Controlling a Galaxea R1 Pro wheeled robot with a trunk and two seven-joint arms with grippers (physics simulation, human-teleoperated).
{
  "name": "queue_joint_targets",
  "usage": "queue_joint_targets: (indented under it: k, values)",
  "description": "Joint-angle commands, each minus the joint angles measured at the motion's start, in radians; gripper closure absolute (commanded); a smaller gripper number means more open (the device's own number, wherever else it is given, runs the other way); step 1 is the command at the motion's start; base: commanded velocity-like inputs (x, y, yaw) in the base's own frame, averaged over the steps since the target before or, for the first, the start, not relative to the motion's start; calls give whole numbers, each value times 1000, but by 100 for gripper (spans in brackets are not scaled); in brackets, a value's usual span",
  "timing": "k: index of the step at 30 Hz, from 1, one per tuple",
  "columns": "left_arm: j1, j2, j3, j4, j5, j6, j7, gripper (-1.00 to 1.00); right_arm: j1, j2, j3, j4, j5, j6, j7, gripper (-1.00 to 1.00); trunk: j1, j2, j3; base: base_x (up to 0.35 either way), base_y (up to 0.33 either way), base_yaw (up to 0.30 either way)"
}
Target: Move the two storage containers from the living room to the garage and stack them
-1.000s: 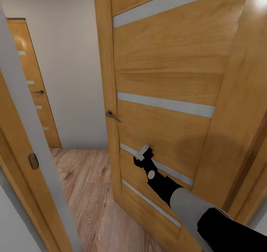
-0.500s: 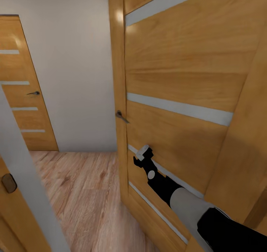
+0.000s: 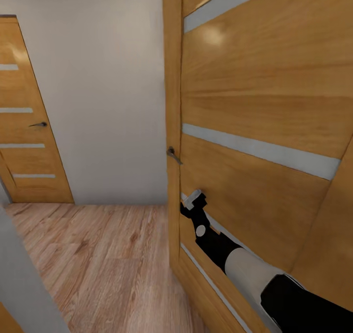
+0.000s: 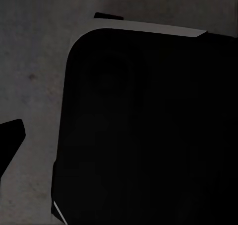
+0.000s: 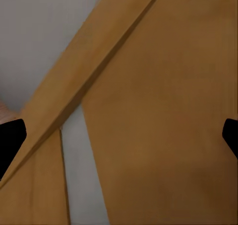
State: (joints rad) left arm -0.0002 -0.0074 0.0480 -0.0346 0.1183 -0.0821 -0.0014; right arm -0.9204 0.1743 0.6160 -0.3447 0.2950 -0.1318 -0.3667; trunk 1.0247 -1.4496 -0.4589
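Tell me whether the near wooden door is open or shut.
Open. The near door stands swung out, its edge facing the camera, with wood floor and wall visible past it. The right hand is by it.

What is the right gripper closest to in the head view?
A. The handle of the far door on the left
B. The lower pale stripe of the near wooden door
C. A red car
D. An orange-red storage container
B. The right gripper is raised in front of the near wooden door, right by its lower pale stripe; the door's handle sits above the gripper.
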Motion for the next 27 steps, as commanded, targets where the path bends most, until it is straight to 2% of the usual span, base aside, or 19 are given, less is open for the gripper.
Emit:
queue_joint_targets:
  k: [1,7,21,27]
  values:
    - [0,0,4,-1,6,-2,0,-100,-2,0,-2,2,4,-1,-10,-100,0,0,-1,194,0,0]
    - [0,0,4,-1,7,-2,0,-100,-2,0,-3,9,3,1,25,-100,0,0,-1,171,0,0]
    - [0,0,4,-1,8,-1,0,-100,-2,0,-1,12,4,-2,47,-100,0,0,-1,158,0,0]
    - [0,0,4,-1,8,-1,0,-100,-2,0,-3,17,0,-10,36,-100,0,0,-1,150,0,0]
